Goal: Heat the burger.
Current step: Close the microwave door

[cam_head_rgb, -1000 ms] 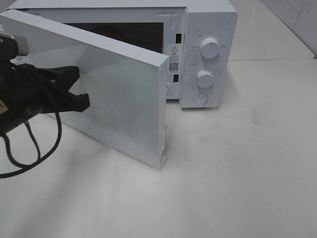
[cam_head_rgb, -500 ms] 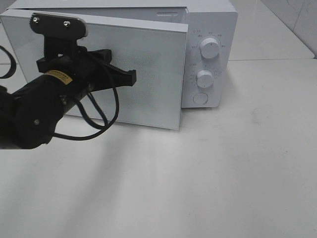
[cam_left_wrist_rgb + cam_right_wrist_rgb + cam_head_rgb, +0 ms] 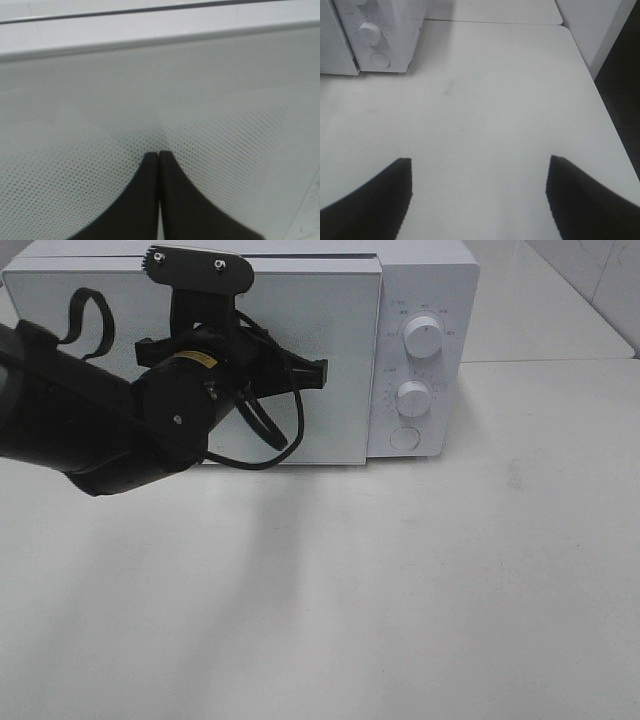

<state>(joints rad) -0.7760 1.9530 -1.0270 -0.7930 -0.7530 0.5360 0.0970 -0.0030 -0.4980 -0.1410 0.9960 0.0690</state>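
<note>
The left hand [image 3: 320, 371] was clenched, its tips pressed flat against the microwave door [image 3: 340, 320], apparently to push it shut. The right hand [image 3: 479, 162] hung released and empty over the worktop [image 3: 420, 590]. The burger was out of view, presumably behind that door.

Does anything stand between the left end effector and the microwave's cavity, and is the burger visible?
Yes: the white microwave door appears shut across the cavity, with the closed left end effector at its front. The burger shows in no view, so whether it sits behind that door cannot be told.
</note>
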